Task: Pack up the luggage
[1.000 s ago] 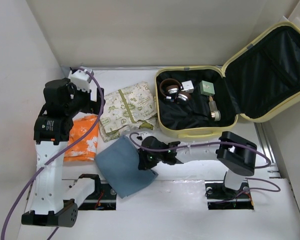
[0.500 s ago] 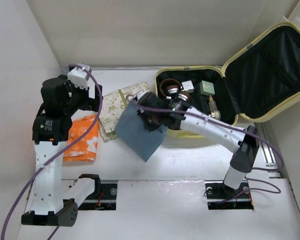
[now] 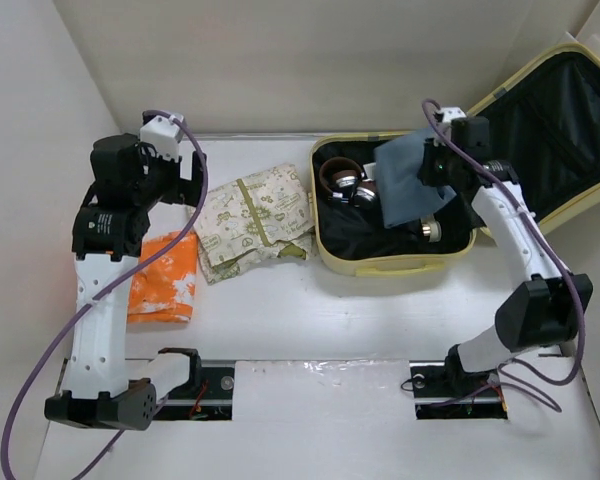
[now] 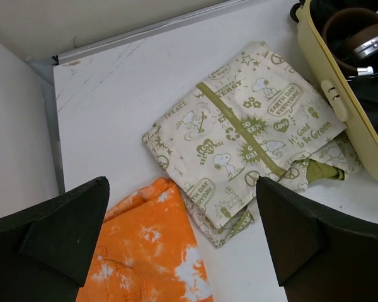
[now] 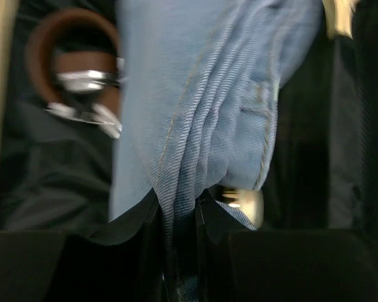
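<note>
The pale yellow luggage (image 3: 392, 265) lies open at the back right, its lid (image 3: 570, 215) raised. Inside lie brown headphones (image 3: 338, 178) and a small bottle (image 3: 429, 229). My right gripper (image 3: 432, 160) is shut on folded blue jeans (image 3: 408, 183) and holds them above the luggage's open half. In the right wrist view the jeans (image 5: 201, 107) hang from the gripper (image 5: 176, 211) to the right of the headphones (image 5: 72, 69). My left gripper (image 4: 183, 233) is open and empty, high above the orange cloth (image 4: 145, 258) and the printed cream cloth (image 4: 246, 132).
The printed cream cloth (image 3: 252, 218) lies left of the luggage. The orange tie-dye cloth (image 3: 165, 278) lies at the left. White walls close in the left and back. The arm bases stand at the near edge.
My right gripper has lifted the blue jeans off the table and swung them right, from the front middle to above the open luggage. The left arm has barely moved.
</note>
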You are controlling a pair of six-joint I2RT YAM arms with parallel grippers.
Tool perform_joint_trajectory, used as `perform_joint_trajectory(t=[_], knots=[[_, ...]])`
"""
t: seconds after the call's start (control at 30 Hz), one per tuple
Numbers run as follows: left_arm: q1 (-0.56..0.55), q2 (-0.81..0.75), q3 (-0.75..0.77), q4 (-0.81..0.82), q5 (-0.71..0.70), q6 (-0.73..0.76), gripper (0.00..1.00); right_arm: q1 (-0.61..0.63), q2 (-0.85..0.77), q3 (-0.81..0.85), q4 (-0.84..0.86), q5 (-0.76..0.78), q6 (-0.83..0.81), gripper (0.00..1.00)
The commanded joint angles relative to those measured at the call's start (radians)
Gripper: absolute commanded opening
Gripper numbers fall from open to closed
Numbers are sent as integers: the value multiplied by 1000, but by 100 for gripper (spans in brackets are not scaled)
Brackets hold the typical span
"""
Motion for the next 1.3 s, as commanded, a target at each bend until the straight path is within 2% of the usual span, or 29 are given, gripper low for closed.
perform_joint_trajectory(t=[0.0, 0.03, 0.13, 0.2, 0.3, 0.47, 0.6, 0.63, 0.8, 1.0, 1.03, 1.1, 1.2, 1.27], knots=[[5, 14, 39, 50, -21, 10, 100, -112, 26, -163, 241, -239, -44, 0], [5, 39, 39, 59, -21, 10, 100, -169, 49, -193, 306, -262, -44, 0], [5, 54, 39, 59, -33, 10, 100, -232, 178, -235, 333, -301, -44, 0], [5, 79, 28, 70, -33, 10, 100, -268, 288, -208, 304, -314, -56, 0], [5, 100, 19, 79, -42, 10, 100, -278, 351, -174, 241, -291, -79, 0], [5, 120, 8, 89, -43, 10, 100, -259, 325, -128, 163, -72, -70, 0], [5, 129, -1, 107, -43, 10, 100, -220, 247, -67, 98, -13, -102, 0], [5, 139, -1, 107, -43, 10, 100, -178, 232, -44, 79, 6, -113, 0], [5, 148, 22, 107, -33, 1, 100, -56, 255, 266, -58, 34, -144, 0], [5, 148, 22, 107, -33, 1, 100, 82, 344, 684, -214, -10, -125, 0], [5, 148, 22, 107, -33, 1, 100, 96, 344, 710, -215, -19, -125, 0], [5, 139, 22, 107, -33, 1, 100, 117, 344, 725, -195, -59, -101, 0], [5, 130, 22, 107, -33, 1, 100, 107, 303, 623, -94, -101, -78, 0], [5, 129, 22, 98, -33, 1, 100, 75, 293, 499, -43, -116, -56, 0]])
